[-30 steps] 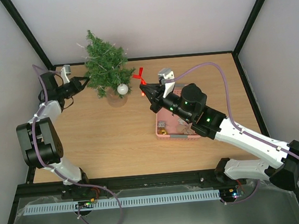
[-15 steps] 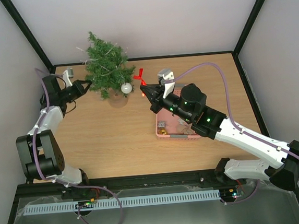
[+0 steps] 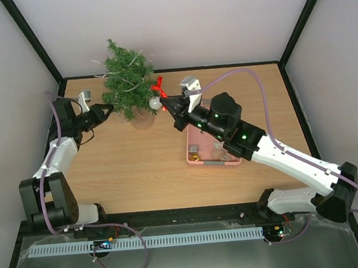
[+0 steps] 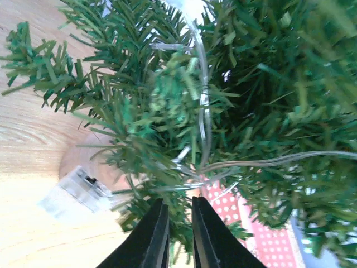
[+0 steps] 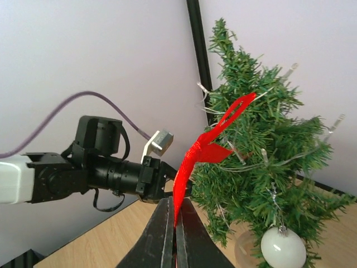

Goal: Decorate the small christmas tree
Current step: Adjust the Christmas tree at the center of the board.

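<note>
The small christmas tree (image 3: 127, 82) stands at the table's back left, strung with clear light wire (image 4: 203, 111), and a white ball (image 3: 155, 102) hangs low on its right side. My right gripper (image 3: 167, 103) is shut on the tail of a red ribbon bow (image 5: 209, 145). It holds the bow up against the tree's right side (image 5: 262, 156), just above the white ball (image 5: 283, 248). My left gripper (image 3: 108, 107) is at the tree's lower left. Its jaws are nearly closed, with green needles (image 4: 179, 223) between them.
A pink basket (image 3: 213, 162) holding small ornaments lies on the table under my right arm. A clear bulb on the light wire hangs in front of the tree's round base (image 3: 141, 118). Black frame posts and pale walls stand close behind the tree.
My right gripper carried the red bow left, up to the tree's right side. My left gripper dropped lower along the tree's left. The tree shifted slightly.
</note>
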Action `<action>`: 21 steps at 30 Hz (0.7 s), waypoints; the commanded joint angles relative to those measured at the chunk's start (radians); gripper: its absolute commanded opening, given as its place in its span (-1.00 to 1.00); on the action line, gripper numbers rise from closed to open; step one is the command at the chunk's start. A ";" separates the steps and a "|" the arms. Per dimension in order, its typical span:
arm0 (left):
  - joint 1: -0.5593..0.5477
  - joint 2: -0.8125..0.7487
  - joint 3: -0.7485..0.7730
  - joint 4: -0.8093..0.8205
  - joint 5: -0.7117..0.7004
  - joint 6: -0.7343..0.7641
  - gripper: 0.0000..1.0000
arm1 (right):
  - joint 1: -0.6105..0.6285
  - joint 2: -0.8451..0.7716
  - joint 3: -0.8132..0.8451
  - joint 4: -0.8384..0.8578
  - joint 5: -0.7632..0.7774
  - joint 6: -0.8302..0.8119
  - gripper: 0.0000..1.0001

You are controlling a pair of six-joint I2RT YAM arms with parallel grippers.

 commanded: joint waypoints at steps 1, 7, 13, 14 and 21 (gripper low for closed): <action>0.005 -0.090 0.008 -0.084 -0.044 -0.001 -0.56 | -0.005 0.080 0.084 0.003 -0.073 -0.050 -0.97; 0.069 -0.231 0.057 -0.212 -0.215 0.027 0.05 | -0.005 0.200 0.197 -0.018 -0.192 -0.141 -0.97; 0.051 -0.372 0.103 -0.231 -0.303 0.145 0.11 | -0.006 0.364 0.361 -0.083 -0.239 -0.262 -0.97; 0.036 -0.392 0.115 -0.232 -0.294 0.167 0.12 | -0.006 0.396 0.401 -0.105 -0.226 -0.269 -0.97; -0.067 -0.407 0.202 -0.235 -0.161 0.263 0.09 | -0.034 0.601 0.645 -0.241 -0.191 -0.288 -0.97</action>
